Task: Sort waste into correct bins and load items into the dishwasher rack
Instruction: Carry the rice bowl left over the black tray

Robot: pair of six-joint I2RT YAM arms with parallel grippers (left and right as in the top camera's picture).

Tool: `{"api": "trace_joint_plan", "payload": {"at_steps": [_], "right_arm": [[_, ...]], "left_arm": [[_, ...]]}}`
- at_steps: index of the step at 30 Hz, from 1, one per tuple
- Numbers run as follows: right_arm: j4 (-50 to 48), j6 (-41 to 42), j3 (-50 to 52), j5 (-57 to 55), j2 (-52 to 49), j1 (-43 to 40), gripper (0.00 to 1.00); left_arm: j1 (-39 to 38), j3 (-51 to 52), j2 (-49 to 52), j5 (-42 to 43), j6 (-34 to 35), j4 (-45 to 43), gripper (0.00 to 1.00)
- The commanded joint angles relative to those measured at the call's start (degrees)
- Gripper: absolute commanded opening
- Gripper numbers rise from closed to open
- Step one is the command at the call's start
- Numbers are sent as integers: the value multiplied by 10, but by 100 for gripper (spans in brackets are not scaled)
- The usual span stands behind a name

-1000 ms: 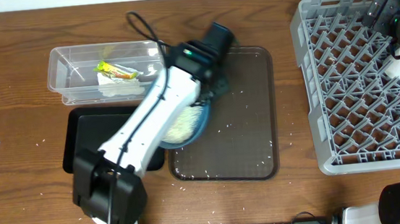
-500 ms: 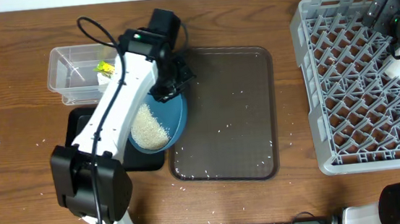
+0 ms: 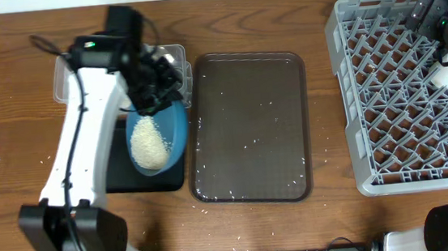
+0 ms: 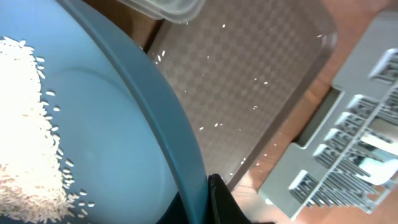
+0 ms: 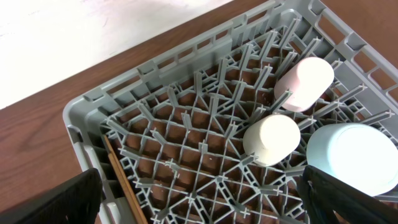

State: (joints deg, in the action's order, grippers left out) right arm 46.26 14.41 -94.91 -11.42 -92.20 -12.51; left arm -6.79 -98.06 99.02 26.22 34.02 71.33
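Left fingers (image 4: 215,198) clamp the blue dish's (image 3: 172,130) rim, its rice (image 3: 150,144) heaped directly above the black tray (image 3: 164,179) (tub (image 3: 61,81) just beyond); right fingers (image 5: 57,200) spread wide, empty.

Brown wooden table, evenly lit

The table (image 3: 12,120) shows dark streaked grain; beyond its far edge runs a whitish surface (image 5: 74,31), and whether that is wall or floor cannot be told.

Left claw (image 3: 159,95) clamped; right claw (image 5: 199,208) seemingly spread wide.
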Motion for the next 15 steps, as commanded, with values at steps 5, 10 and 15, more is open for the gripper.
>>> {"api": "trace_joint_plan", "payload": {"at_steps": [5,10,15], "right_arm": [[1,-5,-14,-8,0,2,99],[1,-5,-14,-8,0,1,99],[1,-5,-14,-8,0,2,99]], "left_arm": [[60,31,-8,121,-74,-3,7],[84,75,-8,132,-77,-22,6],[114,119,-8,242,-130,-56,6]]}}
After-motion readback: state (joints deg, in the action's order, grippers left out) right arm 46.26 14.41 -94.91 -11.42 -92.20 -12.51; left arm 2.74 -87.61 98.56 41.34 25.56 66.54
